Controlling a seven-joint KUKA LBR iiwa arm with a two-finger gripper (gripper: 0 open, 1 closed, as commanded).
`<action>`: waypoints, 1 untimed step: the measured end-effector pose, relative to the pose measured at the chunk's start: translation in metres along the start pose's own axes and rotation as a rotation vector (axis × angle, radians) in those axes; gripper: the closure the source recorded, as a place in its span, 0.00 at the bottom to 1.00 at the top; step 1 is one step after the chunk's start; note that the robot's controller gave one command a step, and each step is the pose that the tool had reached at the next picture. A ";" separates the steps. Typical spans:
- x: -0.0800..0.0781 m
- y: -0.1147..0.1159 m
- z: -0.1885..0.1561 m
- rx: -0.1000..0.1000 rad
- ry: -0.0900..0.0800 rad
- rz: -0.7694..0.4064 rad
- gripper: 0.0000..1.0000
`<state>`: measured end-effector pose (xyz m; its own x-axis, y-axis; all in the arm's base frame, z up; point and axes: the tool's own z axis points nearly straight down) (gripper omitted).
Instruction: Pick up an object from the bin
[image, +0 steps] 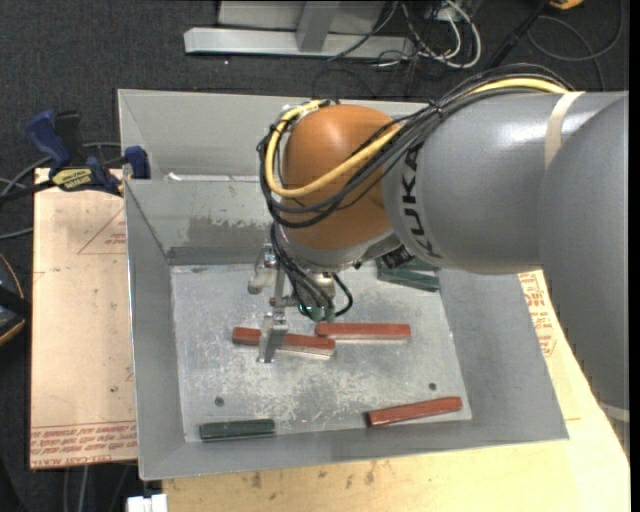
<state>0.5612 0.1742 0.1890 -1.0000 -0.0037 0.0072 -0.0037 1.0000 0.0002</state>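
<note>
The gripper is down at the floor of the bin, its tip on or just over a red stick lying flat left of centre. Whether it is closed on that stick I cannot tell, because the tip crosses the stick and hides the contact. The stick seems to rest on the floor, so I judge the approach done and the pick not yet made. A firm grip and the lift clear of the bin remain. A second stick lies just beside it on the right, near enough to be nudged. A third stick and a green bar lie well apart by the front wall.
</note>
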 end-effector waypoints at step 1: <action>-0.002 -0.001 -0.005 -0.001 -0.008 0.003 0.00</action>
<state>0.5630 0.1733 0.1938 -1.0000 -0.0008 -0.0005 -0.0008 1.0000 0.0015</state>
